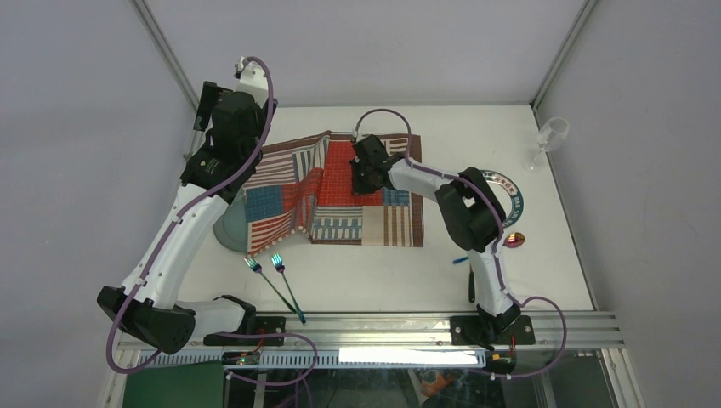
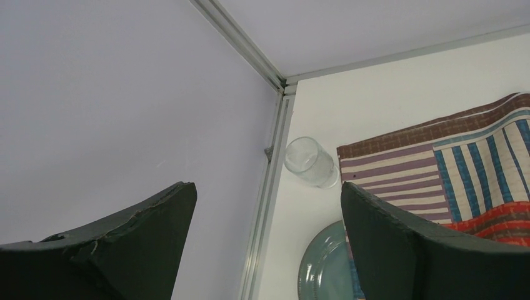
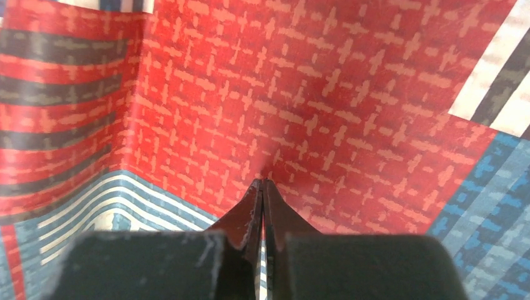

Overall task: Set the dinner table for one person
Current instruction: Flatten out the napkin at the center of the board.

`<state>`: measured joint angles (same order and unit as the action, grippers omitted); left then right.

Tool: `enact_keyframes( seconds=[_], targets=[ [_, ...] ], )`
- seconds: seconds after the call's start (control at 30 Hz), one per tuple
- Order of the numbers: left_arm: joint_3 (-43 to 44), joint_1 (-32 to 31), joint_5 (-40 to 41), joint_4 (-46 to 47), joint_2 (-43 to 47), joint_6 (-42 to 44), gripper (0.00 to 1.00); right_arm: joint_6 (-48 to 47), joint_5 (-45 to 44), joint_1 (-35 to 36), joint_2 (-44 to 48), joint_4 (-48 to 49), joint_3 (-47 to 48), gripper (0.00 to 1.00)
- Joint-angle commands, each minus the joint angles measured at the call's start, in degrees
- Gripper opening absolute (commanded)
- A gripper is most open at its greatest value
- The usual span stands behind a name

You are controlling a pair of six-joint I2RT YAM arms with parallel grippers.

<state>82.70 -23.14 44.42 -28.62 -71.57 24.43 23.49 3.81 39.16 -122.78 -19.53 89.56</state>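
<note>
The large flat matte white desk (image 1: 383,272), rectangular and edged with aluminium rails, carries everything here. A red, blue and white striped patchwork placemat (image 1: 400,221) lies at its middle, with its left part heaved up into a ridge.

The right fingers (image 3: 250,212) are clenched tip to tip over the placemat's red cross-hatched patch, at or just above the cloth. Whether they nip any of it cannot be told. The placemat therefore lies between them and the white desk.

The left fingers (image 2: 125,250) stand released, wide apart with nothing between them, raised high past the placemat's far left corner. The white desk is well below them, and its bare surface and left rail show in the gap between them.

A teal-grey round plate (image 1: 224,234) sits at the placemat's near left corner, partly under the cloth. A clear drinking glass (image 2: 310,162) is just beside the placemat's left edge, close to the rail. Two forks with iridescent tines and dark handles (image 1: 276,262) lie side by side in front of the placemat, tines toward it.

Right of the placemat, a round plate with a dark patterned rim (image 1: 516,200) is mostly covered by the right arm. A small iridescent spoon (image 1: 513,240) lies near it. A clear stemmed glass (image 1: 551,136) stands upright well to the right of the placemat's far corner.
</note>
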Motion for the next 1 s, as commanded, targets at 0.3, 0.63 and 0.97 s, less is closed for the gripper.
enact_keyframes(
  seconds=[0.3,0.63,0.97],
  targets=[
    [-0.89,0.44,-2.17,1.12,0.30,-1.76,0.90,4.31,-12.58,-3.00,-0.48,-5.09,-0.30,0.00],
    [-2.22,0.46,-2.83,1.11,0.10,-2.34,0.91,8.05,-11.11,-11.59,3.07,-4.95,-7.64,0.00],
    [-2.38,0.45,-2.84,1.16,-0.16,-2.20,0.92,6.35,-12.58,-16.58,3.71,-5.31,-8.53,0.00]
  ],
)
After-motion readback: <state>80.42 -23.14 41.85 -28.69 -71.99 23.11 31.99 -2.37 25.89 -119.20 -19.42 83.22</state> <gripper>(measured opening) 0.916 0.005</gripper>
